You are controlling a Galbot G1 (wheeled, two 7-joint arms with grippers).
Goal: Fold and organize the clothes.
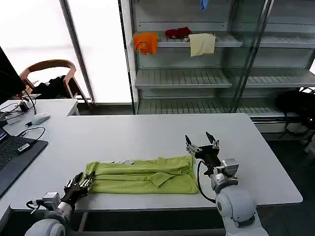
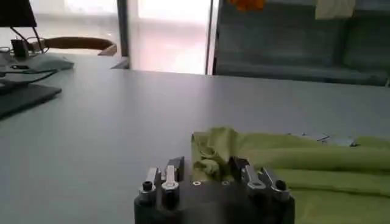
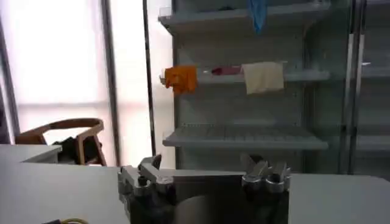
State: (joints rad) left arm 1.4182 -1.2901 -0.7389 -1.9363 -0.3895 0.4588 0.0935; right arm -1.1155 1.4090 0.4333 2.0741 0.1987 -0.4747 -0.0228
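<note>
The right gripper (image 3: 206, 176), jaws apart, faces shelves (image 3: 244, 139) holding orange (image 3: 181, 78) and seemingly cream cloths (image 3: 263, 77).

There is one yellow-green T-shirt (image 1: 143, 175) on one big white table (image 1: 147, 132). There are two grippers, the left gripper (image 1: 81, 183) and the right gripper (image 1: 202, 142), and both have their fingers spread apart. On the shelves (image 1: 183, 77) at the back hang four small cloths, one orange cloth (image 1: 145, 43), one red cloth (image 1: 177, 33), one blue cloth and one cream cloth (image 1: 202, 44), and off to the side there is one wooden chair (image 1: 51, 78), one laptop (image 1: 15, 155) and one computer mouse (image 1: 40, 118).
</note>
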